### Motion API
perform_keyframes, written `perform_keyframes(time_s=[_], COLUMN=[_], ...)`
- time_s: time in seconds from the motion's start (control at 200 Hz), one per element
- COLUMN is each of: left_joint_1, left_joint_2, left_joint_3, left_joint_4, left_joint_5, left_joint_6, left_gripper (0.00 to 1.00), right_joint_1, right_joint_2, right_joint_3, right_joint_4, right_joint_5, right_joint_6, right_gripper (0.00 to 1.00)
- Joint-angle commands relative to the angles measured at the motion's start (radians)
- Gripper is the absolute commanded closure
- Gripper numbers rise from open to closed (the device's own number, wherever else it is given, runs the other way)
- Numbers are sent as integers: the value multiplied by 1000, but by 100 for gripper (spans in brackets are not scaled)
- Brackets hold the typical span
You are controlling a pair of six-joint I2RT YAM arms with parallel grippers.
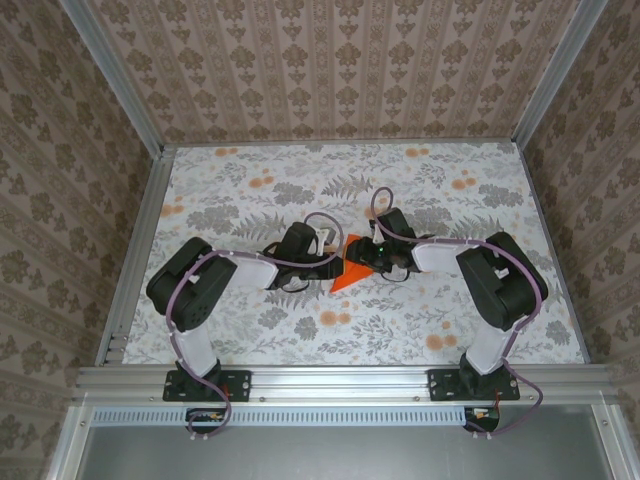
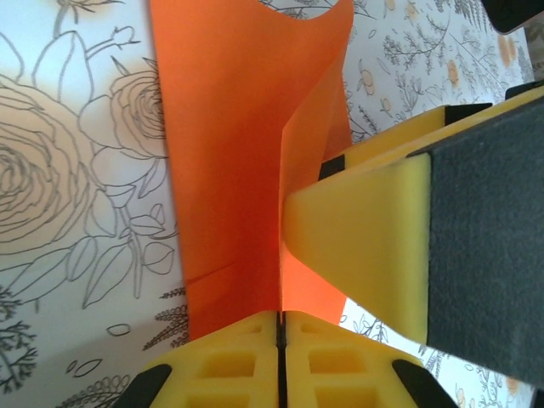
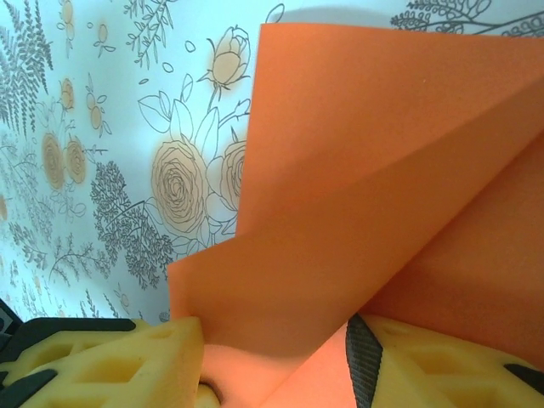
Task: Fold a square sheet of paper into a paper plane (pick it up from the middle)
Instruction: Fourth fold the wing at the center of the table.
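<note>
Place: the flower-printed surface [image 1: 300,180], mid-field, both my arms reached in toward each other.
Task's thing: the square sheet of paper [image 1: 348,276], bright orange and already creased smaller, sat between my two claws at the centre of the surface, partly lifted and standing on its fold, not flat.
Left claw [image 2: 279,336]: clenched, fingers meeting in a tight seam, with the folded edge of the paper running down into that seam. I judged it was grasping the paper at the crease.
Right claw [image 3: 276,361]: released, fingers apart, straddling the paper. One orange layer lay across the gap between them and a second rose up behind. I saw no pinch.
Long axis: from my left wrist, the crease ran straight out from the seam of my fingers and away from me. The free flap curled over at the far end.
Relation that mattered: the paper lay to the right of my left claw and to the left of my right claw, and touched both. From my left wrist, one yellow finger of the right claw stood against the fold just beside the crease.
Nearer arm: neither, both were at the paper.
Judgement: the left acted as anchor. The right needed only to close or press along the crease, no reach.
Risk: thin paper could buckle off-line.
</note>
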Motion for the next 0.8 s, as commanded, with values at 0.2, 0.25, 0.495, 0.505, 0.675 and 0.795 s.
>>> perform_keyframes(time_s=[0.2,0.25,0.495,0.505,0.675,0.795], left_joint_1=[3,3,3,3,3,3], left_joint_2=[34,31,-18,-22,-22,10], left_joint_3=[32,32,17,15,14,25], left_joint_4=[-23,-29,-43,-44,-54,-38], left_joint_5=[38,36,16,14,22,39], left_joint_6=[-6,-5,-11,-10,-8,-11], left_gripper=[92,91,85,84,80,79], right_joint_1=[-3,-3,-2,-3,-3,-7], right_joint_2=[11,15,32,33,22,12], right_joint_3=[-37,-36,-16,-17,-38,-56], right_joint_4=[-35,-50,-118,-119,-60,2], right_joint_5=[46,58,108,107,67,22], right_joint_6=[-22,-24,-30,-30,-17,4], right_gripper=[50,52,54,54,52,52])
